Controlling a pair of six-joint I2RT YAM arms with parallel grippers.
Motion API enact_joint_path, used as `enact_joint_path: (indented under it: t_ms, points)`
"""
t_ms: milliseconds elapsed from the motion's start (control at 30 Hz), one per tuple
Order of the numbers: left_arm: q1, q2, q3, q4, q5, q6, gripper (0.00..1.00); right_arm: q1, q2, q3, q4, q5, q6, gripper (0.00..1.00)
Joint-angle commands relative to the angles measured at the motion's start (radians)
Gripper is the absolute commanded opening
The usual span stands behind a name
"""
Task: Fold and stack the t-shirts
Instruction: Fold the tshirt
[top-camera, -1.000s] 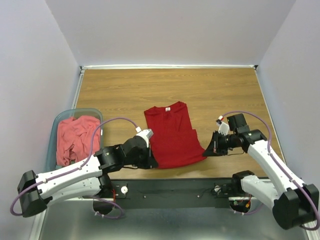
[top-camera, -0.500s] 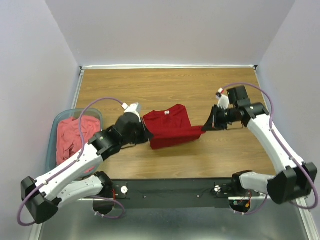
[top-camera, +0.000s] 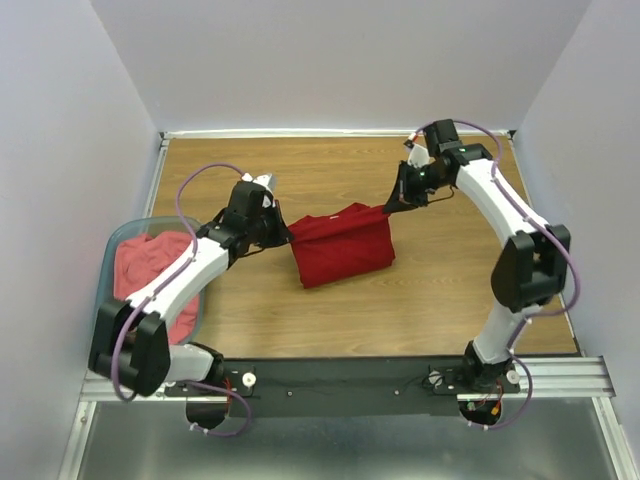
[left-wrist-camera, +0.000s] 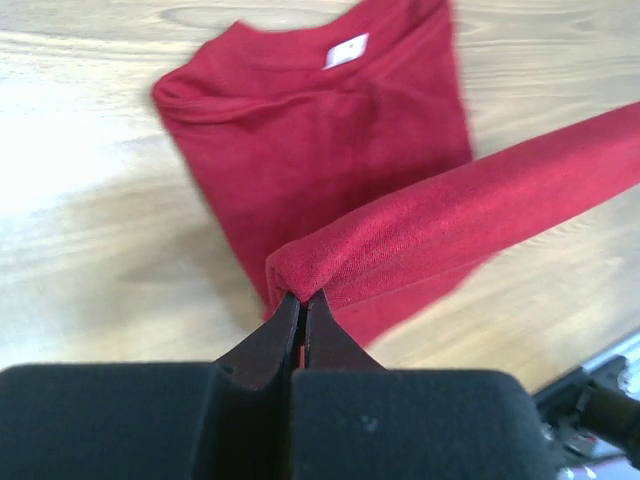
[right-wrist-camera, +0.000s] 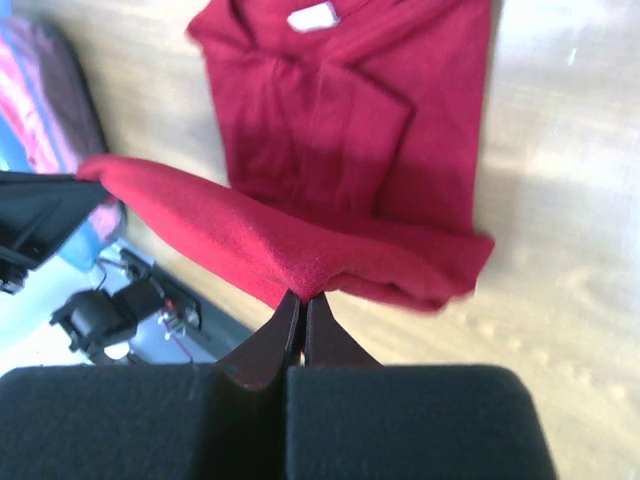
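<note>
Both arms have reached out from the near edge toward the middle of the table (top-camera: 440, 300) since a second ago. The red t-shirt (top-camera: 340, 250), which lay flat and long then, is now doubled over, its near hem carried up over its body. From above, the left claw (top-camera: 282, 232) sits at the shirt's left edge and the right claw (top-camera: 392, 203) at its far right corner, each pinched tight on cloth, the fold stretched between them. That overhead view shows the collar, and the wrist views show it too. The left one has its tips biting a rolled red edge raised above the lower layer, with the white neck label (left-wrist-camera: 346, 50) uncovered at the collar beyond. The right wrist view shows the same raised band from its other end. Only the top view shows the coral-pink t-shirt (top-camera: 150, 270) whole, heaped in the blue-grey tub (top-camera: 108, 250) at the table's left, well apart from the red one.
</note>
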Motion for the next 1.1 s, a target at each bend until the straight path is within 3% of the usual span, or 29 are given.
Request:
enact_joint_path:
  t_ms: [0, 267, 533, 633, 733, 767, 833, 900, 967, 1067]
  points:
    - [0.04, 0.116, 0.013, 0.069, 0.062, 0.075, 0.0, -0.018, 0.131, 0.072, 0.014, 0.018, -0.036, 0.01]
    - [0.065, 0.392, 0.123, 0.147, -0.027, 0.065, 0.0, -0.028, 0.32, 0.116, 0.144, 0.071, -0.039, 0.0]
    - [0.071, 0.461, 0.113, 0.201, -0.099, -0.007, 0.01, -0.03, 0.419, 0.13, 0.261, 0.079, -0.046, 0.02]
    - [0.071, 0.489, 0.11, 0.238, -0.128, -0.025, 0.11, -0.03, 0.435, 0.123, 0.295, 0.1, -0.039, 0.15]
    - [0.071, 0.503, 0.116, 0.242, -0.144, -0.044, 0.29, -0.03, 0.418, 0.112, 0.318, 0.105, -0.036, 0.27]
    - [0.071, 0.485, 0.111, 0.248, -0.145, -0.044, 0.37, -0.03, 0.403, 0.101, 0.328, 0.102, -0.038, 0.29]
    - [0.069, 0.449, 0.087, 0.261, -0.156, -0.054, 0.43, -0.03, 0.331, 0.057, 0.377, 0.097, -0.041, 0.36]
    - [0.068, 0.368, 0.056, 0.264, -0.165, -0.065, 0.56, -0.028, 0.277, 0.028, 0.404, 0.116, -0.044, 0.43]
    - [0.063, 0.272, 0.032, 0.271, -0.223, -0.079, 0.63, -0.028, 0.197, -0.031, 0.45, 0.122, -0.042, 0.48]
    - [0.025, 0.143, -0.022, 0.293, -0.279, -0.096, 0.64, -0.028, 0.093, -0.152, 0.545, 0.101, -0.038, 0.49]
